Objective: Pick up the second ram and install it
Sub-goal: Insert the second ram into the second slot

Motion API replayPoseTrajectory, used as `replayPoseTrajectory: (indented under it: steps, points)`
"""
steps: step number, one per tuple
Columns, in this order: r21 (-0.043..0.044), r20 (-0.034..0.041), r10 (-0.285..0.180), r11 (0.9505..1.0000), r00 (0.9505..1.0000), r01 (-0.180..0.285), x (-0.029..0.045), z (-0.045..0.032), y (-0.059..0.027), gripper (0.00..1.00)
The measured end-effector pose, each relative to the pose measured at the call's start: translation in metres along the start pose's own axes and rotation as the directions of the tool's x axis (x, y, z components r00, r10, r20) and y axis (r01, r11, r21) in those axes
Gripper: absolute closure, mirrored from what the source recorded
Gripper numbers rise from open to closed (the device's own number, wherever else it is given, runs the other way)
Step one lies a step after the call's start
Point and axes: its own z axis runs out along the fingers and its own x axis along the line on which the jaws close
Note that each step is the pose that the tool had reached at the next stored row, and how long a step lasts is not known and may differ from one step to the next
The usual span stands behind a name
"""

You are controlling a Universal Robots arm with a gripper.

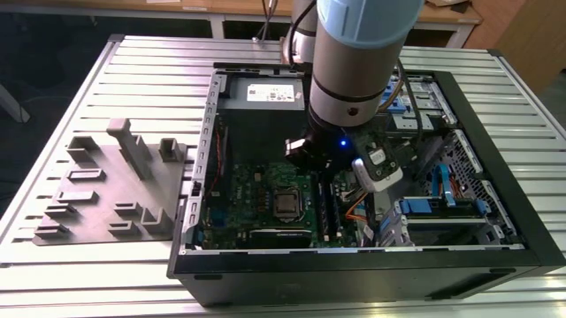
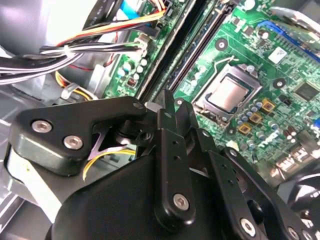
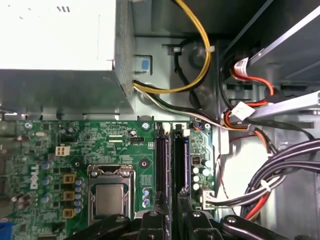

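Gripper (image 2: 172,107) slightly open above 2 slots (image 3: 170,165); exterior view adds grey rack (image 1: 115,192).

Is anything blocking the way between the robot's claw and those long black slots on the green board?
Nothing visible does. The gripper hangs right over the black slots; the cable bundle lies off to their side.

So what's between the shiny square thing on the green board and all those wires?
Two long black slots, side by side, lie between the shiny square socket and the bundle of wires, as the first wrist view shows.
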Motion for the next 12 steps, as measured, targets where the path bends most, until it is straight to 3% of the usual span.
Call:
replayPoseTrajectory:
  steps: [12]
  points:
    - [0.0018,0.0028,0.027,0.9996,0.9996,-0.027,0.0000,0.0000,0.0000,0.79]
